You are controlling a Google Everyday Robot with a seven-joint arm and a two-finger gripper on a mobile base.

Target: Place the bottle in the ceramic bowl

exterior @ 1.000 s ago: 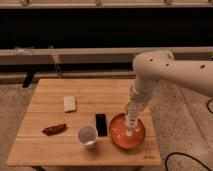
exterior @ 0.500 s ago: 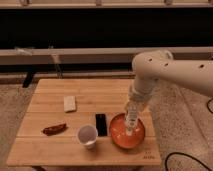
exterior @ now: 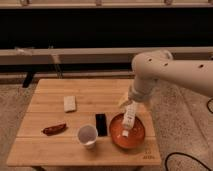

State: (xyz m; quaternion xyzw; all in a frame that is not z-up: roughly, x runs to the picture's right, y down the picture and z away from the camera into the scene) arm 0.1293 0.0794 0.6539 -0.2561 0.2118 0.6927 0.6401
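The ceramic bowl (exterior: 140, 137) is orange-red and glossy and sits on the wooden table near its front right corner. The bottle (exterior: 129, 120) is slim and clear with a pale label. It rests steeply tilted over the bowl, with its white cap end down inside the bowl, near or on the bottom. My gripper (exterior: 131, 107) is at the end of the white arm, high above the bowl, and is open.
A white cup (exterior: 87, 135) stands left of the bowl. A black flat object (exterior: 101, 124) lies between cup and bowl. A white block (exterior: 69, 103) and a red-brown object (exterior: 54, 129) lie on the left of the table (exterior: 45, 150). A cable lies on the floor at the right.
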